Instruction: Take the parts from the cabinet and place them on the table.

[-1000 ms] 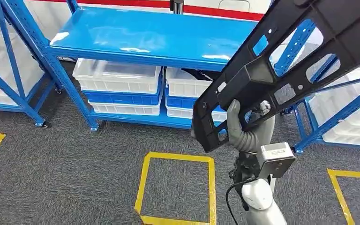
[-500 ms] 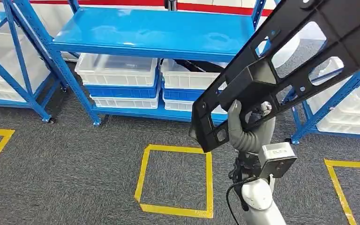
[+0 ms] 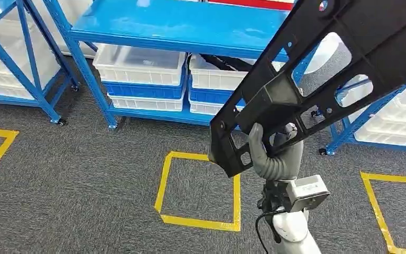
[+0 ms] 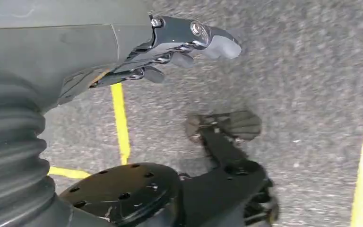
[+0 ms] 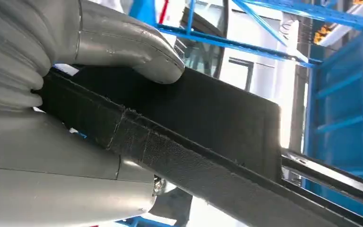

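A long black plastic frame part (image 3: 317,69) with several cut-outs slants from the middle of the head view up to the top right corner. My right hand (image 3: 274,153) grips its lower end, thumb wrapped over the edge. Up close in the right wrist view, the thumb (image 5: 127,42) presses on the black part (image 5: 203,123). My left hand (image 4: 170,42) hangs over the grey carpet with its fingers loosely extended and nothing in them.
A blue shelf rack (image 3: 180,24) stands ahead, with white and blue bins (image 3: 140,74) on its lower level. More blue racks with bins stand at left (image 3: 10,58) and right (image 3: 386,116). Yellow tape squares (image 3: 198,190) mark the grey carpet.
The whole view has shifted: the racks now sit higher and nearer the top edge, and the yellow square has moved up too. My right hand still holds the black part, slightly lower in view.
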Motion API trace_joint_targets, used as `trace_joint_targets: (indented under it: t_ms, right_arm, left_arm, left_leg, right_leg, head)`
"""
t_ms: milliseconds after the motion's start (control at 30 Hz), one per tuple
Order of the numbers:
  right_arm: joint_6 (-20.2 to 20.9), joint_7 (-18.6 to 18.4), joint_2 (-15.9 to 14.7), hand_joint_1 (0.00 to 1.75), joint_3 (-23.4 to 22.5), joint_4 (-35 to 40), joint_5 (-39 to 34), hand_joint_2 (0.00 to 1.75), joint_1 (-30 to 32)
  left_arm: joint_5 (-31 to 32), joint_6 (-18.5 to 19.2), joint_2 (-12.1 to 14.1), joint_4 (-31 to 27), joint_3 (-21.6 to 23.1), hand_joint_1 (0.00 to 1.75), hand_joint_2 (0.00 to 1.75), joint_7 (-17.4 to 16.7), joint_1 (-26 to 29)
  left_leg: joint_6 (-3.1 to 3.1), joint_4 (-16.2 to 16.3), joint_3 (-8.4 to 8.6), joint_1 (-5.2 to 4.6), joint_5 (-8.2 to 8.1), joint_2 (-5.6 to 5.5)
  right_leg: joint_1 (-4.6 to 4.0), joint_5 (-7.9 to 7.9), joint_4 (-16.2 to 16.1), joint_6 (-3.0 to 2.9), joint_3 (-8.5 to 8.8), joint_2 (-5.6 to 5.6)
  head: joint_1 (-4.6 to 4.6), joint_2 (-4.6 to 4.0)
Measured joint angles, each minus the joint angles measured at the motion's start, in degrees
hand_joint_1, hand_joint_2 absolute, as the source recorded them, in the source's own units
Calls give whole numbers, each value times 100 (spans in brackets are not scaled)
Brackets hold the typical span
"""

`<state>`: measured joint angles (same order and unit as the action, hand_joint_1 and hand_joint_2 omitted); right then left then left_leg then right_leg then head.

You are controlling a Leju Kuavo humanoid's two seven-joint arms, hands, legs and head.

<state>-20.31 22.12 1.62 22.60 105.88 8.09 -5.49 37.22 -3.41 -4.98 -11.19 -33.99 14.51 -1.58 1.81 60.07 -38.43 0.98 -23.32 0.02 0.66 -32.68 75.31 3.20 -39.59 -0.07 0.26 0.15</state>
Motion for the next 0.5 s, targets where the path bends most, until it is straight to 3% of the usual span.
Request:
trace_joint_targets:
  t_ms: [33,67,100,133,167,233,267,300,333,367,433,467,500]
  right_arm:
    - [7,13,-2,175,2,0,22,175,13]
    - [7,24,-2,175,2,2,57,175,20]
    - [7,33,-2,175,7,4,94,175,19]
    - [7,39,0,175,9,24,138,175,21]
    - [0,50,0,175,11,37,194,175,65]
    - [-17,68,-9,175,11,55,263,175,87]
    - [-17,68,-11,175,13,61,289,175,97]
    - [-17,72,-9,175,13,66,304,175,105]
    - [-17,72,-9,175,15,68,304,175,112]
    - [-17,70,-9,175,15,68,304,175,124]
    - [-17,70,-9,175,15,68,306,175,148]
    - [-17,70,-11,175,15,68,306,175,160]
    - [-17,70,-11,175,15,68,306,175,177]
  left_arm:
    - [0,0,0,0,-2,0,175,-11,0]
    - [2,0,-4,0,0,0,175,-15,0]
    - [13,0,-4,0,-2,0,175,-20,-3]
    - [33,2,-4,0,-2,0,175,-20,5]
    - [48,2,-2,0,-4,0,175,-22,12]
    - [61,2,0,0,-9,0,175,-13,13]
    - [63,2,0,0,-11,0,175,-11,22]
    - [68,13,4,0,-20,0,175,-9,26]
    - [70,18,11,0,-33,0,175,-7,33]
    - [74,22,11,0,-46,0,175,-4,35]
    - [87,33,11,0,-70,0,175,-2,37]
    - [87,33,11,0,-90,0,175,-2,40]
    - [87,33,13,0,-101,0,175,0,44]
  left_leg:
    - [-15,1,-81,2,70,0]
    - [-36,0,-151,3,122,-4]
    - [-64,3,-188,3,178,-11]
    - [-104,11,-218,-24,216,-17]
    - [-148,-34,-175,-18,266,-10]
    - [-220,-87,-141,-3,351,-1]
    - [-277,-134,-135,-9,399,-4]
    - [-287,-69,-186,15,321,-8]
    - [-292,108,-232,12,47,-13]
    - [-307,492,-341,14,-314,-17]
    - [-352,1445,-629,15,-773,-22]
    - [-363,1694,-677,20,-830,-21]
    - [-366,1693,-601,21,-759,-21]
  right_leg:
    - [-1,174,-333,61,279,0]
    - [-4,301,-801,80,634,0]
    - [-9,288,-1331,36,1037,-5]
    - [-41,73,-1828,-66,1384,-12]
    - [-77,126,-1757,-90,1310,-2]
    - [-91,155,-1812,-172,1259,3]
    - [-70,217,-1845,-231,1237,1]
    - [19,280,-1865,-276,1230,-1]
    - [7,315,-1866,-335,1201,3]
    - [4,340,-1864,-359,1175,-4]
    - [-16,395,-1854,-377,1168,-16]
    - [-22,403,-1851,-366,1148,-16]
    - [-23,414,-1845,-350,1143,-14]
  head:
    - [2,0]
    - [0,0]
    - [2,0]
    - [0,0]
    - [-38,0]
    - [17,0]
    - [17,0]
    - [6,0]
    - [-9,0]
    - [-15,0]
    - [-15,0]
    - [-18,0]
    - [-18,0]
